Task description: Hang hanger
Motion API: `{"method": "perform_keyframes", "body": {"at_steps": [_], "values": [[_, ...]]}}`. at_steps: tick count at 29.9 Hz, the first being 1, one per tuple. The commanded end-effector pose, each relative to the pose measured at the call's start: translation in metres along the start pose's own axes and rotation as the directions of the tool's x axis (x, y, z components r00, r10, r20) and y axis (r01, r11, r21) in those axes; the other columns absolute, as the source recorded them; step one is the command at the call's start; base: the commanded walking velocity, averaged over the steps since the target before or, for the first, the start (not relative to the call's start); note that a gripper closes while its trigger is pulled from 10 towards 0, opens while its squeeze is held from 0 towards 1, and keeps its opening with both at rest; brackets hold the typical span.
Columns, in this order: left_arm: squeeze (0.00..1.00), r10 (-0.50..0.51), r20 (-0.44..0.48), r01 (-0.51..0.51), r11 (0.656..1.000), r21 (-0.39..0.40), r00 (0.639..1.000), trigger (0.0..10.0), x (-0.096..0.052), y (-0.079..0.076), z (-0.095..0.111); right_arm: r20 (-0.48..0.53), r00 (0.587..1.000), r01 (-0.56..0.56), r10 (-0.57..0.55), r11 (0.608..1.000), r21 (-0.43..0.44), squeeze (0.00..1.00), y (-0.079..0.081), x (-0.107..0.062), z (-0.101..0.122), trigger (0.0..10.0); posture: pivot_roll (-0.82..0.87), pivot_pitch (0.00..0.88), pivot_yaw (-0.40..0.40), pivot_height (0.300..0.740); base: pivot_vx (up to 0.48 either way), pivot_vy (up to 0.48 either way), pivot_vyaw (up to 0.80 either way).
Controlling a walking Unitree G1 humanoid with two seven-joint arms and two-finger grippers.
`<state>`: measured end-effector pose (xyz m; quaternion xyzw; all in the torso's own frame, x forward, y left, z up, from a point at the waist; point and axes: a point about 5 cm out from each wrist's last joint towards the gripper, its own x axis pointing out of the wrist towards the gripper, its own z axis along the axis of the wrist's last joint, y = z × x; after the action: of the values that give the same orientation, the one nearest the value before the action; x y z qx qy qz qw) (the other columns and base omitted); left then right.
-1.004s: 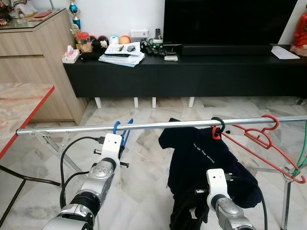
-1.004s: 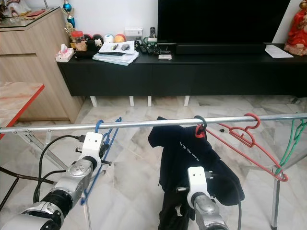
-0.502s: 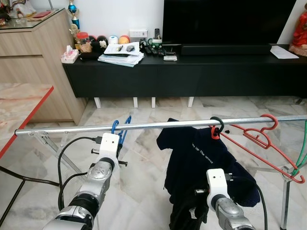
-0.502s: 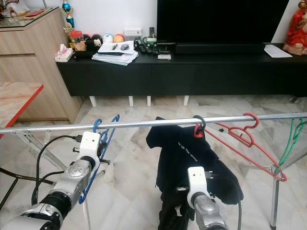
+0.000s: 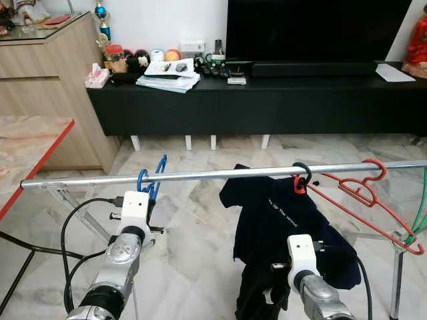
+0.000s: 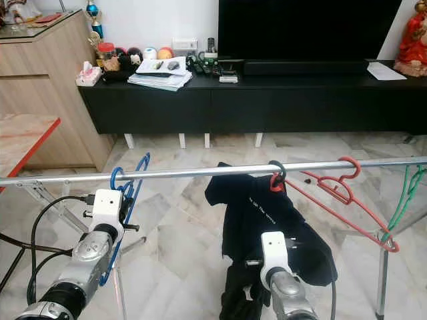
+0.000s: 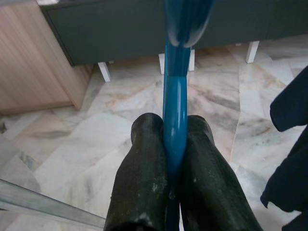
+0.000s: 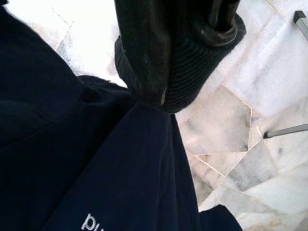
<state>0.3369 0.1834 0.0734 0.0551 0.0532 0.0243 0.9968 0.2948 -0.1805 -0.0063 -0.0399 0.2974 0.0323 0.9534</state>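
Marble floor point(image 5: 200, 233), black TV console behind. Silver rail point(image 5: 220, 175) runs across, with the blue hanger point(image 5: 148, 180) hooked near its left end. From the head the left hand's fingers are hidden, but the wrist view shows the left hand point(image 7: 174, 144) clamped on the blue bar. Right hand point(image 8: 166, 91) pinches the dark shirt point(image 5: 280, 220), whose lower part is cut off.

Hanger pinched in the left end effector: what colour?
Blue plastic hanger; clearest in the left wrist view.

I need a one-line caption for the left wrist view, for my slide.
Left gripper shut on a blue hanger, above marble floor.
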Motion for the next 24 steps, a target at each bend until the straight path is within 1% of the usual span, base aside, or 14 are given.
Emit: {"method": "perform_keyframes", "body": {"at_steps": [1,3,4,5,6,8,9,11,12,13,14,21,22,24], "values": [[0.00,0.027,0.029,-0.027,1.000,0.001,0.999,0.0,-0.003,0.008,0.001,0.043,0.999,0.003,-0.004,1.000,0.015,0.00,-0.001,0.001,0.009,10.0,0.06,0.022,0.020,0.740,0.000,0.000,0.00],[0.00,0.022,0.027,-0.023,1.000,0.010,0.999,0.0,-0.004,0.008,0.000,0.043,0.999,0.003,-0.004,1.000,0.015,0.00,-0.001,0.001,0.009,10.0,0.06,0.022,0.020,0.740,0.000,0.000,0.00],[0.00,0.018,0.022,-0.019,0.999,0.031,1.000,0.0,-0.008,0.010,-0.005,0.042,0.999,0.004,-0.005,1.000,0.014,0.00,-0.001,0.001,0.009,10.0,0.06,0.022,0.021,0.740,0.000,0.000,0.00],[0.00,0.016,0.021,-0.017,0.999,0.038,1.000,0.7,-0.011,0.011,-0.008,0.043,0.999,0.005,-0.005,1.000,0.014,0.00,-0.001,0.001,0.009,10.0,0.05,0.022,0.021,0.740,0.000,0.000,0.00],[0.00,0.016,0.021,-0.017,0.999,0.038,1.000,0.7,-0.011,0.011,-0.008,0.043,0.999,0.005,-0.005,1.000,0.014,0.00,-0.001,0.001,0.009,10.0,0.05,0.022,0.021,0.740,0.000,0.000,0.00],[0.00,0.016,0.021,-0.017,0.998,0.053,1.000,1.3,-0.017,0.015,-0.013,0.043,0.999,0.006,-0.007,1.000,0.015,0.00,-0.001,0.001,0.009,10.0,0.06,0.023,0.020,0.740,0.000,0.000,0.00],[0.00,0.017,0.021,-0.018,0.998,0.056,1.000,1.6,-0.018,0.016,-0.014,0.043,0.999,0.006,-0.007,1.000,0.015,0.00,-0.001,0.001,0.009,10.0,0.06,0.023,0.020,0.740,0.000,0.000,0.00],[0.00,0.022,0.024,-0.023,0.998,0.050,0.999,3.5,-0.024,0.020,-0.018,0.044,0.999,0.007,-0.007,1.000,0.015,0.00,-0.001,0.001,0.009,10.0,0.06,0.023,0.019,0.740,0.000,0.000,0.00],[0.00,0.023,0.025,-0.024,0.998,0.050,0.999,3.5,-0.025,0.020,-0.018,0.044,0.999,0.006,-0.007,1.000,0.016,0.00,-0.001,0.001,0.009,10.0,0.06,0.023,0.019,0.740,0.000,0.000,0.00],[0.00,0.023,0.028,-0.025,0.999,0.047,0.999,6.0,-0.027,0.021,-0.019,0.045,0.999,0.006,-0.007,1.000,0.016,0.00,-0.001,0.001,0.009,10.0,0.06,0.024,0.018,0.740,0.000,0.000,0.00],[0.00,0.018,0.034,-0.020,0.998,0.052,0.999,9.9,-0.030,0.021,-0.021,0.046,0.999,0.005,-0.006,1.000,0.016,0.00,-0.002,0.001,0.009,10.0,0.06,0.024,0.017,0.740,0.000,0.000,0.00],[0.00,-0.011,0.044,0.008,0.997,0.073,0.999,10.0,-0.041,0.020,-0.028,0.050,0.999,0.004,-0.005,1.000,0.017,0.00,-0.002,0.001,0.009,10.0,0.05,0.021,0.019,0.740,0.000,0.000,0.00],[0.00,-0.034,0.024,0.031,0.993,0.116,0.999,10.0,-0.046,0.020,-0.036,0.050,0.999,0.007,-0.008,1.000,0.017,0.00,-0.002,0.001,0.009,10.0,0.05,0.020,0.020,0.740,0.000,0.000,0.00],[0.00,-0.039,0.018,0.037,0.991,0.129,0.999,10.0,-0.047,0.020,-0.038,0.049,0.999,0.007,-0.008,1.000,0.017,0.00,-0.002,0.001,0.009,10.0,0.05,0.020,0.020,0.740,0.000,0.000,0.00]]}}
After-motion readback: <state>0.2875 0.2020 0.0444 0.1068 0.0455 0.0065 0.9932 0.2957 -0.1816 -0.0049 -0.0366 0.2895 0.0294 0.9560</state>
